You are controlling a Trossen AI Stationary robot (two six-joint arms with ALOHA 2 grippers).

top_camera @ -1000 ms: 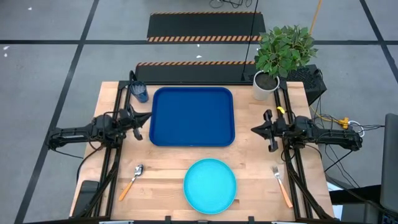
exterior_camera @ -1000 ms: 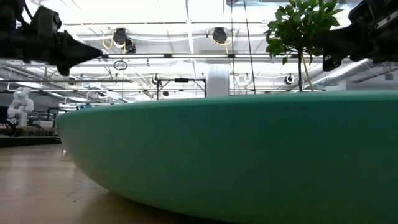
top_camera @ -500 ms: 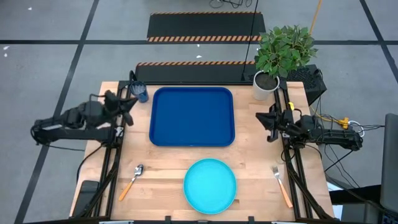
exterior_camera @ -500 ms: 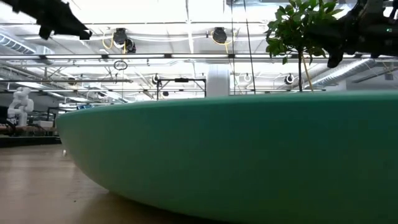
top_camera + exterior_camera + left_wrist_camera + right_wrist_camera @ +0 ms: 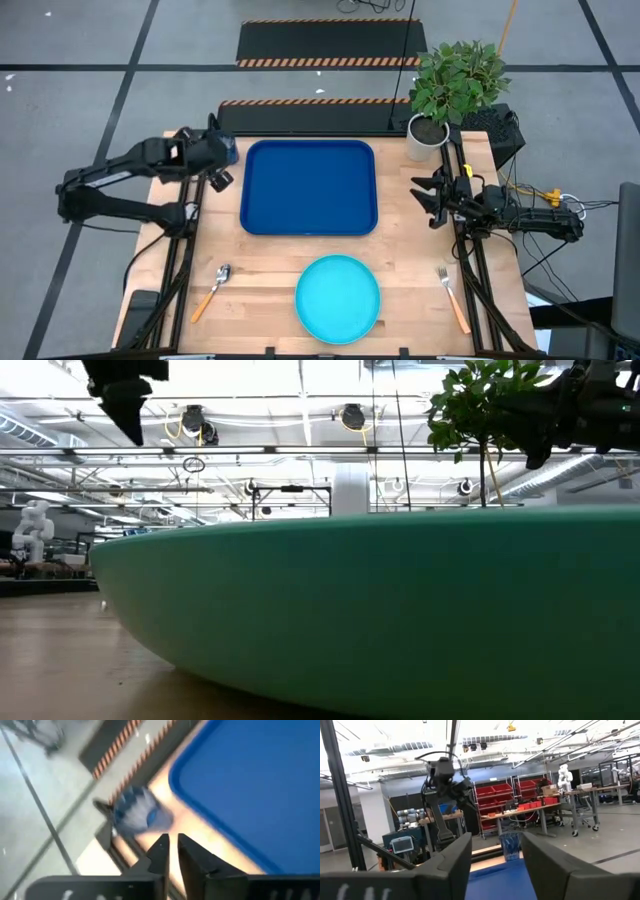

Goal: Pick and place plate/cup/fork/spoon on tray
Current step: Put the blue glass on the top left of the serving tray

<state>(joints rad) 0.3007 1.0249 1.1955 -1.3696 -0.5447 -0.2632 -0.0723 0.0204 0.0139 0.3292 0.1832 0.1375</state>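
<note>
Tray (image 5: 308, 187) is bare mid-table, plate (image 5: 338, 298) sits on the wood at the near edge, nothing loaded yet. Left gripper (image 5: 221, 172) has swung from beside the tray's left edge up to the far left corner – now right by the cup (image 5: 227, 150), fingers nearly together with a thin gap, empty. Right gripper (image 5: 432, 199) stays right of the tray, jaws gone from shut to nearly half open, empty. Spoon (image 5: 210, 292) near left, fork (image 5: 452, 297) near right, untouched – cup looks like the first pick
</note>
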